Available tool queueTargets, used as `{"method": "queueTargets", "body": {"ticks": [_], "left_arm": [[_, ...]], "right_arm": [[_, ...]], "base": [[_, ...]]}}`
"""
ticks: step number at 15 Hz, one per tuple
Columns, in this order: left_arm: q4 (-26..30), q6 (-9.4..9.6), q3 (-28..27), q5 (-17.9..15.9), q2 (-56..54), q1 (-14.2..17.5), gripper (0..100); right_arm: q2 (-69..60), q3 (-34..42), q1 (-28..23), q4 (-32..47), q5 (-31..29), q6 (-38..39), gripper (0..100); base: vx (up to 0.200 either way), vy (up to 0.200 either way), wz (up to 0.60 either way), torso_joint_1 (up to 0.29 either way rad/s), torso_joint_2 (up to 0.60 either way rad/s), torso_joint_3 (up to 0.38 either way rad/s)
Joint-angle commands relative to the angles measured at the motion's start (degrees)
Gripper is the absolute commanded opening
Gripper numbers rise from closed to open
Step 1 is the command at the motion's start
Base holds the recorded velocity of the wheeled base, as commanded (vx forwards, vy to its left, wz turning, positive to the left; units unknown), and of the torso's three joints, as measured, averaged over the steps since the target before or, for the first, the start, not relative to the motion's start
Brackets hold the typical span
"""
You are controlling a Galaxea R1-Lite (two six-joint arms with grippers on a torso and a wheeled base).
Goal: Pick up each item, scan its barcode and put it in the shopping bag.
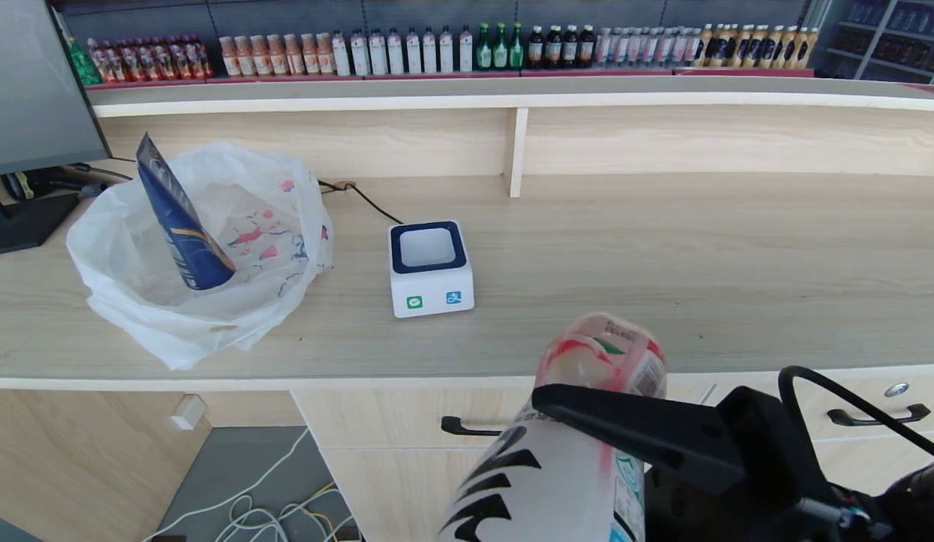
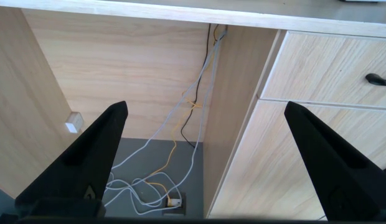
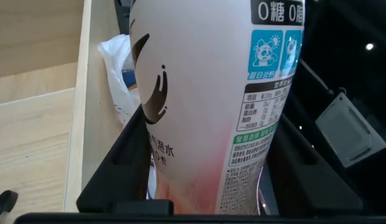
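White labelled bottle (image 3: 199,93) between right jaws

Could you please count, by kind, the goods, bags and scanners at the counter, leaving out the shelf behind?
bottle: 1
pouch: 1
bag: 1
scanner: 1
Total: 4
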Motion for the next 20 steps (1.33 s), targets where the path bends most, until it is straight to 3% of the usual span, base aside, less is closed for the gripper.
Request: {"method": "queueTargets", "body": {"ticks": [1, 5, 20], "left_arm": [[0.00, -0.02, 0.00, 0.00, -0.02, 0.02, 100], [0.00, -0.02, 0.00, 0.00, -0.02, 0.02, 100], [0.00, -0.02, 0.00, 0.00, -0.02, 0.02, 100]], "right_arm": [[-0.42, -0.79, 0.54, 0.02, 2.01, -1.82, 0], [-1.65, -0.17, 0.54, 0.02, 2.89, -5.78, 0], [-1.83, -0.17, 0.54, 0.02, 4.03, -6.48, 0]], "base": [[0.000, 0.000, 0.00, 0.000, 0.00, 0.000], [0.000, 0.000, 0.00, 0.000, 0.00, 0.000], [0.000, 0.000, 0.00, 0.000, 0.00, 0.000]]}}
